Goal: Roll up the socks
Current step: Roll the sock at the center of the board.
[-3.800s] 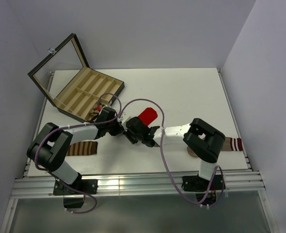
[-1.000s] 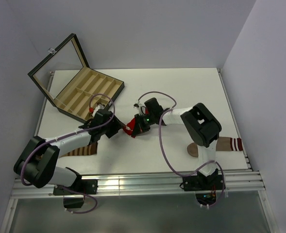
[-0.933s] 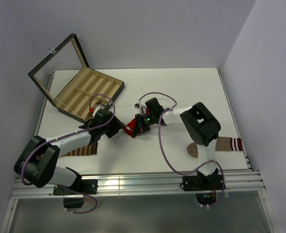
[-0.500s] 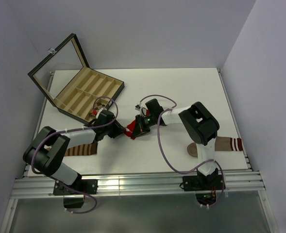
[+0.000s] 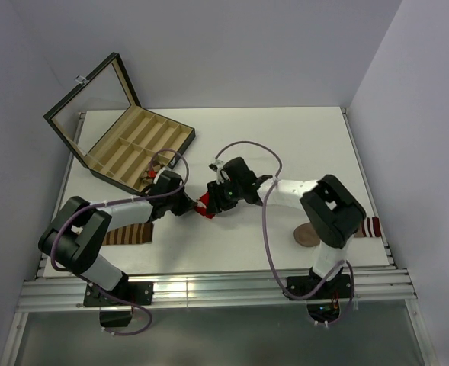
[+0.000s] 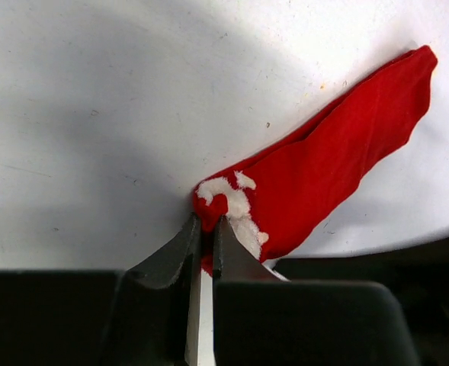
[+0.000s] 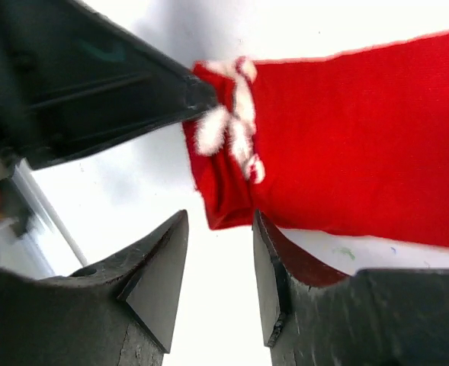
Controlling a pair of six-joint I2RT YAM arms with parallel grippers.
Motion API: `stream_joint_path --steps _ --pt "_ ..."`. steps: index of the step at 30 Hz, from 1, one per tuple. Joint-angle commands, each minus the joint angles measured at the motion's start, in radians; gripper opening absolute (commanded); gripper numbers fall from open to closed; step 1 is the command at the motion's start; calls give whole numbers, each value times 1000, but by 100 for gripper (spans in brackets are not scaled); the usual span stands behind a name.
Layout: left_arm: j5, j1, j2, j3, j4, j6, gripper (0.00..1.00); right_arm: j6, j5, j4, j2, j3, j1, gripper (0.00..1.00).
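The bright red sock (image 5: 206, 207) with a white cuff lies flat in the middle of the table, between my two grippers. My left gripper (image 5: 196, 204) is shut on the sock's cuff edge; the left wrist view shows the jaws (image 6: 206, 223) pinching red and white fabric, with the rest of the sock (image 6: 323, 171) trailing up and right. My right gripper (image 5: 216, 201) is open at the sock's other side. In the right wrist view its gripper (image 7: 220, 225) straddles a hanging corner of the sock (image 7: 346, 160). The argyle sock is in the box.
An open wooden box (image 5: 133, 145) with dividers stands at the back left. A brown-and-cream striped sock (image 5: 125, 234) lies under my left arm. A tan-brown sock (image 5: 309, 235) with a red-and-white striped cuff lies at the front right, partly under my right arm.
The red sock is still in about the same place. My right arm's elbow has swung out to the right in the last half second.
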Motion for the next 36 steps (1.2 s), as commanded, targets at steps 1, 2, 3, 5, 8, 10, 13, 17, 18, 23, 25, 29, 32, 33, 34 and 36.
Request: stream_joint_path --steps 1,2,3,5,8,10,13,17,18,23,25,29,32,33,34,36 --pt "-30 -10 0 32 -58 47 0 -115 306 48 -137 -44 85 47" --pt "-30 -10 0 35 -58 50 0 -129 348 63 -155 -55 102 47" --pt "-29 -10 -4 38 -58 51 0 -146 391 82 -187 -66 124 48" --pt "-29 -12 -6 45 -58 56 0 -195 451 126 -205 -84 168 48" --pt "-29 -12 -7 50 -86 64 0 -259 496 178 -215 -95 220 48" --pt "-27 -13 -7 55 -89 62 0 -296 504 185 -191 -78 242 47" --pt "-24 -12 -10 55 -90 62 0 -328 507 197 -148 -64 274 46" --pt "-27 -13 -16 55 -95 62 0 -344 507 201 -96 -57 289 45" --pt "-29 -13 -20 53 -96 62 0 -344 508 200 -80 -57 294 45" --pt "-27 -13 -20 56 -95 57 0 -371 539 169 -39 -54 300 44" --pt "-26 -13 -18 58 -96 57 0 -371 583 142 -22 -49 302 43" --pt "-35 -13 -26 61 -104 62 0 -368 648 117 -8 -54 302 43" --pt "-38 -13 -29 62 -109 64 0 -367 666 83 2 -51 302 43" --pt "-39 -12 -27 65 -110 64 0 -367 662 73 9 -52 302 43" --pt "-39 -13 -27 65 -112 62 0 -367 660 73 7 -55 302 43" --pt "-38 -13 -24 68 -110 61 0 -365 649 80 1 -67 302 40"
